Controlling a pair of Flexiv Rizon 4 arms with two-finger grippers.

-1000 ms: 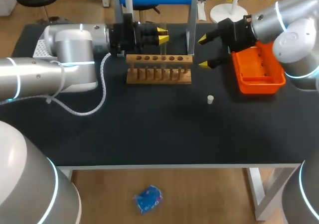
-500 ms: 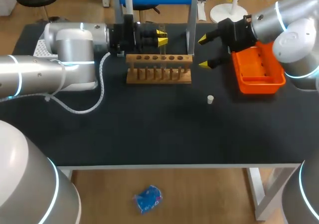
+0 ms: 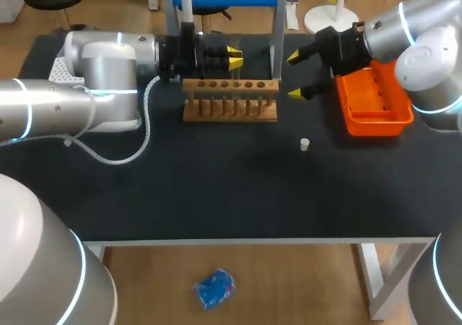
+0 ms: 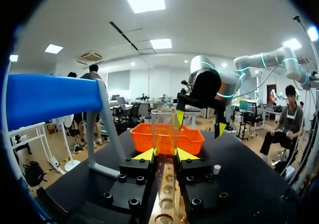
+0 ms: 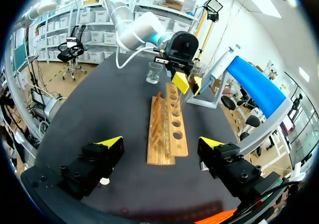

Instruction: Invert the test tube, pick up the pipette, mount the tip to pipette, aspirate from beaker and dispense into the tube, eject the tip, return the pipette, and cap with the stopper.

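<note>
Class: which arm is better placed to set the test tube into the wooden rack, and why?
Left, probably. The left gripper is shut on the test tube, close to the wooden rack. The right gripper is open and empty, off the rack's end.

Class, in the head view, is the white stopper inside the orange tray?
No, the stopper sits on the black table, apart from the orange tray.

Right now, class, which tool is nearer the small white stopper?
Right. The right tool is open past the stopper, off the end of the rack; the left tool is farther, behind the rack, shut on the test tube.
</note>
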